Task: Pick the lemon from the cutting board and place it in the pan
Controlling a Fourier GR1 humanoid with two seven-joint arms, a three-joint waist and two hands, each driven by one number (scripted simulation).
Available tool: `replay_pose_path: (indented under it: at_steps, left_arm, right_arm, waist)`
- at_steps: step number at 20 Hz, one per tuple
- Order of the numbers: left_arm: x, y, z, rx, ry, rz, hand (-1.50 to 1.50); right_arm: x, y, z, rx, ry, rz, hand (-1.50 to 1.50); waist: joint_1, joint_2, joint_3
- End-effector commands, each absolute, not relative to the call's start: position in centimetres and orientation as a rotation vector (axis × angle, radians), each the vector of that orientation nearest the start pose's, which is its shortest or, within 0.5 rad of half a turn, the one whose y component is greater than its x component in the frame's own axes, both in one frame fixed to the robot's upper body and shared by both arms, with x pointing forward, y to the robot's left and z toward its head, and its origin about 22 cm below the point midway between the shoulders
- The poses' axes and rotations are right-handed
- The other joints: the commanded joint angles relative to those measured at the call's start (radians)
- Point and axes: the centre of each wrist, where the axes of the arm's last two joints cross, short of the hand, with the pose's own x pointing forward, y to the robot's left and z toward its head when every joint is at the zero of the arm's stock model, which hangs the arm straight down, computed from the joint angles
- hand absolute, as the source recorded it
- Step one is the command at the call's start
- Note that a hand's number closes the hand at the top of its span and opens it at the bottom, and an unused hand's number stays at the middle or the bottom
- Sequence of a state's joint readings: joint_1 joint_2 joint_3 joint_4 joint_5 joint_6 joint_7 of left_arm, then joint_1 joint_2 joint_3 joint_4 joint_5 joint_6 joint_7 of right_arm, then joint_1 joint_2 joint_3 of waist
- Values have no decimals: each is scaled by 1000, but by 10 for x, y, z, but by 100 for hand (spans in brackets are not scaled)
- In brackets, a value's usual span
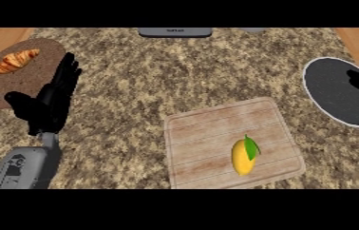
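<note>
Speckled granite surface (161,77) across the whole frame, carrying everything else. Pale wooden cutting board (231,143) at lower right of centre, slightly turned, lying flat. Dark pan (329,93) with a light rim at the right edge, cut off by the frame, well apart from the board; a dark shape at its far right, the right hand's fingertips. Brown round mat (35,58) at upper left, with a croissant (17,60) on its left part. Grey forearm and black left hand (52,103) at the left side, fingers straight and raised, thumb out to the left, holding nothing, resting by the mat. Only the right hand's fingertips in view, over the pan. Grey appliance edge (175,32) at top centre. Yellow lemon (243,158) with a green leaf on the lower right part of the board, lying free, touched by nothing.

Judged from this: very start of the task, reach not yet begun, lemon not yet grasped. Next move probably for the right hand, as board and pan both sit on the right: come in over the board's lower right, close around the lemon across its narrow width, lift clear, then carry up and right to the pan. Worth minding: likely to roll if nudged from the side before the fingers close.
</note>
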State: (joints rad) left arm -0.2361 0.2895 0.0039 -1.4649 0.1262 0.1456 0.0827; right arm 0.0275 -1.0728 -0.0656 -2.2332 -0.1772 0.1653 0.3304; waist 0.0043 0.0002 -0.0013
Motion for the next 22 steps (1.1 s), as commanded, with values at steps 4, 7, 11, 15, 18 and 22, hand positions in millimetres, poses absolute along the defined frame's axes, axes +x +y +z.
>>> replay_pose_path:
  at_steps: [4,7,11,15,18,22]
  left_arm:
    - [308,272,45,208,-1634,-49,0]
    - [300,269,52,208,-1622,-53,0]
    - [289,273,47,189,-1622,-74,0]
    - [291,274,48,183,-1600,-50,0]
    - [301,283,61,203,-1624,-64,0]
    - [296,277,41,187,-1615,-57,0]
  right_arm:
    - [191,-262,235,-355,-1576,1109,-150]
    - [183,-239,226,-358,-1569,1119,-150]
    - [195,-229,219,-439,-1460,1145,-150]
    - [187,-223,207,-445,-1410,1120,-150]
    - [205,-224,195,-472,-1385,1117,-150]
    - [218,-211,187,-533,-1309,1133,-150]
  waist:
    - [2,2,0]
    - [3,0,1]
    - [7,0,0]
    - [-3,-1,1]
    - [-1,0,1]
    - [2,1,1]
